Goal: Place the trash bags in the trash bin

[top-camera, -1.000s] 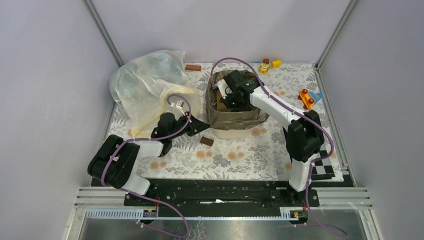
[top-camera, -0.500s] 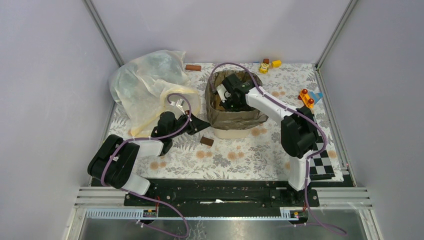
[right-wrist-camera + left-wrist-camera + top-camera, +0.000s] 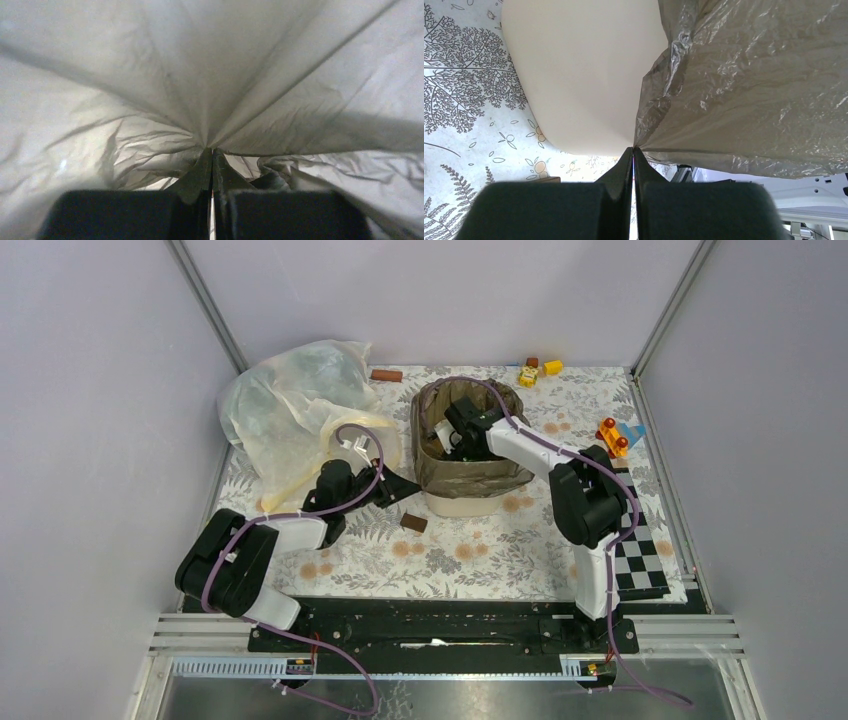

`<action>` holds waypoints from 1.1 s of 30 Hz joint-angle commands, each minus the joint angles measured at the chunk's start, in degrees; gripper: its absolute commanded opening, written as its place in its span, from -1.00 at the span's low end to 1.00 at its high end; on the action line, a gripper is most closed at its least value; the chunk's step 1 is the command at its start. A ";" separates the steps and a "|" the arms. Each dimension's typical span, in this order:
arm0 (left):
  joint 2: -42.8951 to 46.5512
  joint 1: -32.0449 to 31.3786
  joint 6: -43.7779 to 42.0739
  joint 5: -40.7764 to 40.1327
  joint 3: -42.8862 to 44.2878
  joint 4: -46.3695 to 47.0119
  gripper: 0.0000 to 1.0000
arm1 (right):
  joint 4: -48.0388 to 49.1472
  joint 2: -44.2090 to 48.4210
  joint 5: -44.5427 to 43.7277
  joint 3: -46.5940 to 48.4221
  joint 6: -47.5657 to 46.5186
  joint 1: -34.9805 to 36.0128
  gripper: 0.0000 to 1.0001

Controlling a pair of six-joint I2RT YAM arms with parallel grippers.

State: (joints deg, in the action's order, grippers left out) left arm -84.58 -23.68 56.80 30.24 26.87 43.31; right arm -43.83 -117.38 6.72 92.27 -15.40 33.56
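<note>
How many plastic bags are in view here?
2: a thin dark olive-brown plastic bag draped over the cream plastic bin, and a whitish translucent bag at the table's far left.

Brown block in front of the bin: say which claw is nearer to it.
Left. The left claw sits just behind the brown block, outside the trash bin; the right claw is down inside it.
</note>
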 commanded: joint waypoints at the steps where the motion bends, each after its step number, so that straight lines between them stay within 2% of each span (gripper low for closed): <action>1: 1.61 -0.13 -1.53 0.63 2.25 0.62 -1.00 | 2.17 -0.25 0.79 -3.24 -0.75 -0.25 -1.00; 13: 3.19 -0.14 -0.92 0.93 3.04 0.04 -1.00 | 3.12 -2.52 -0.63 -3.96 -0.09 -0.30 -1.00; 20: 5.19 -0.09 -1.34 0.31 3.11 -2.00 -1.00 | 2.96 1.43 -0.22 -3.40 0.53 -0.23 -1.00; 33: 7.40 0.80 -2.24 -0.40 3.09 -5.18 -0.96 | 2.20 8.84 -0.22 -1.15 2.41 -0.22 -0.78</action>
State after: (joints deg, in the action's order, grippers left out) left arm -79.92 -23.51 56.31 30.37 28.05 38.06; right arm -40.45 -112.49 6.63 88.29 -14.09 33.43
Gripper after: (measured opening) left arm 0.014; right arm 0.101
